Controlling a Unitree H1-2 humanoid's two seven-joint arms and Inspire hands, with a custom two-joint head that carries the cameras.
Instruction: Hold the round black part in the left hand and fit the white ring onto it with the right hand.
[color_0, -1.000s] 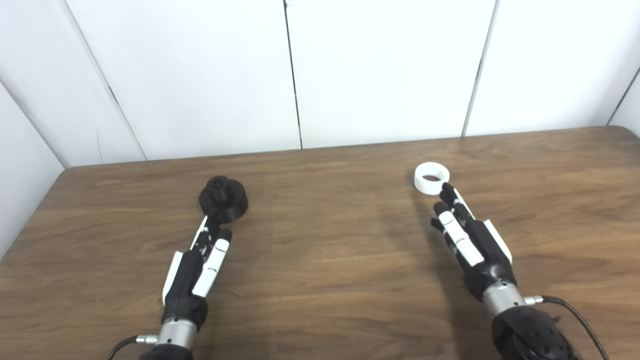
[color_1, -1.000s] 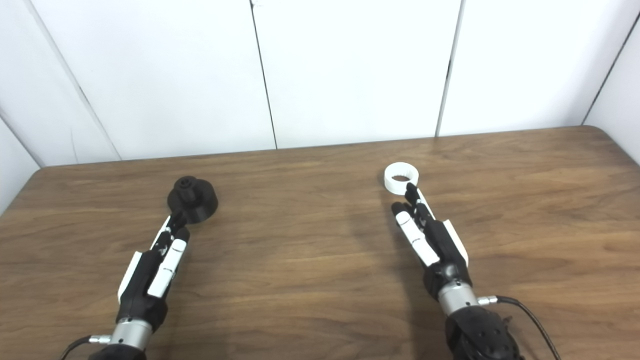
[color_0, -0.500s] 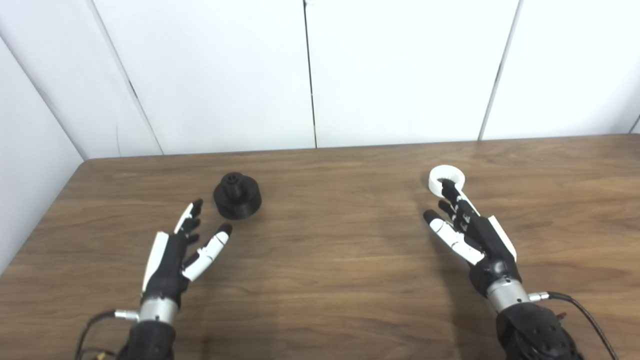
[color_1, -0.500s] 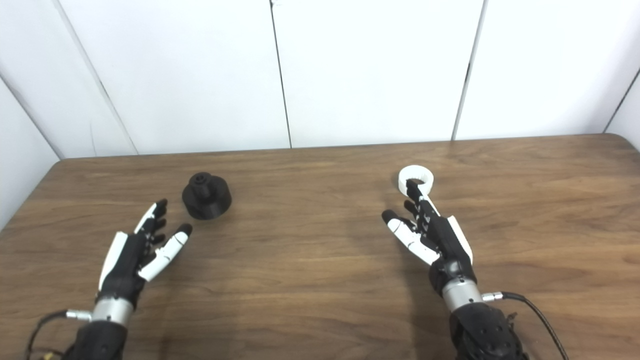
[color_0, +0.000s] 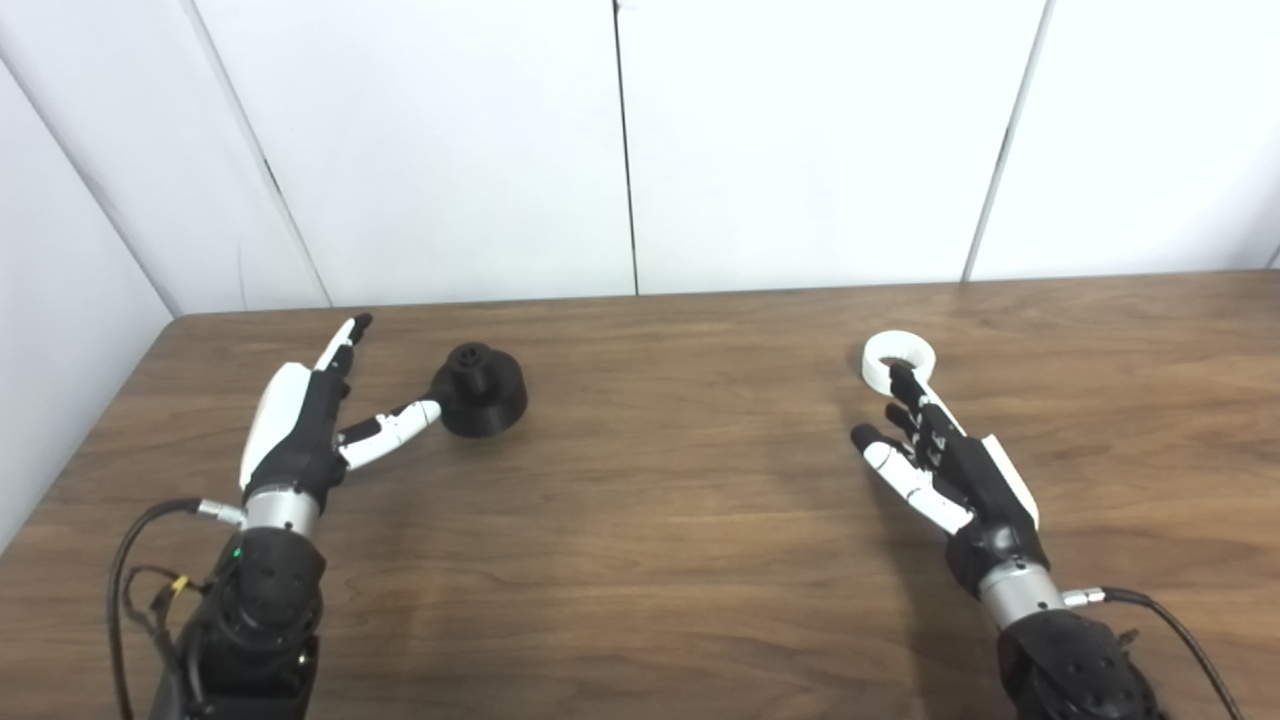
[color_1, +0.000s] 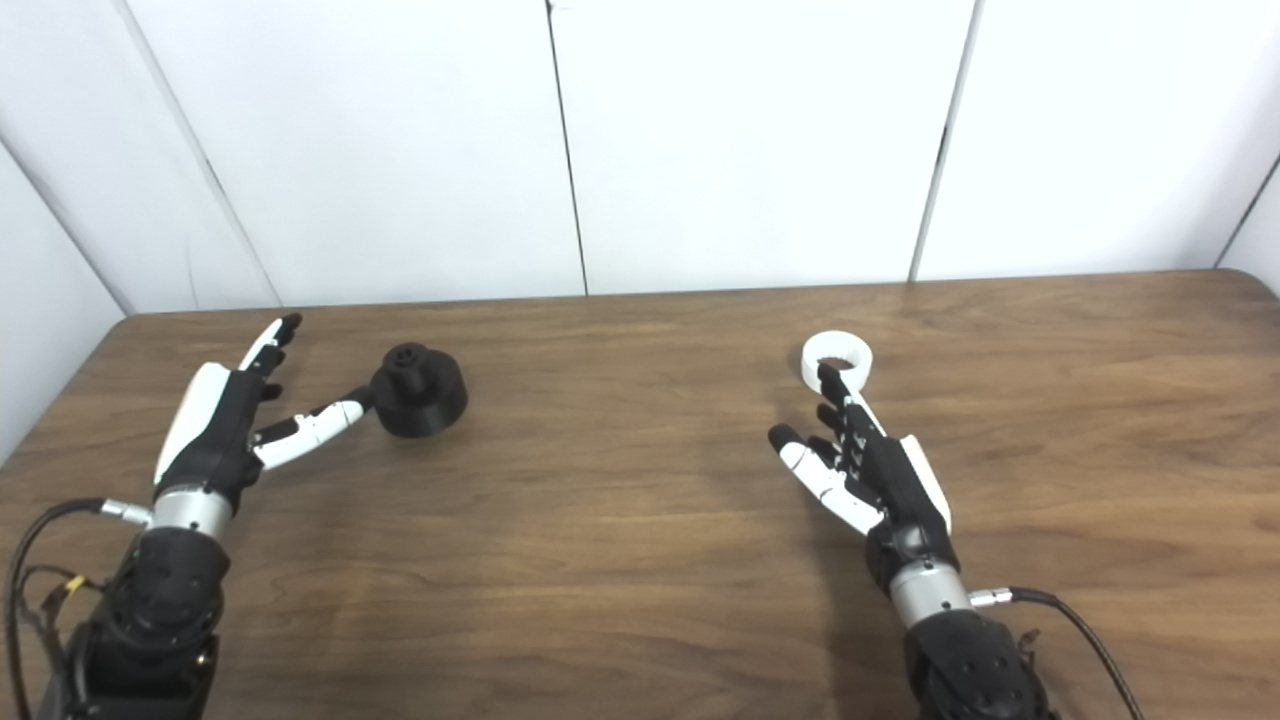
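Black part (color_0: 482, 390) sat on tabletop (color_0: 650, 520) just right of left robot hand (color_0: 305, 425), thumb touching, unclenched; right robot hand (color_0: 945, 460) spread, fingertip over white ring (color_0: 897, 357).

black part (color_0: 482, 376), white ring (color_0: 898, 357), brown table (color_0: 660, 520)

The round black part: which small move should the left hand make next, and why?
Probably slide the left hand a little to the right and close around the round black part. The hand is open, fingers spread, beside the part's left side, with only the thumb tip at its edge. The part sits on the wooden table, not yet held, and the white ring is not yet lifted.
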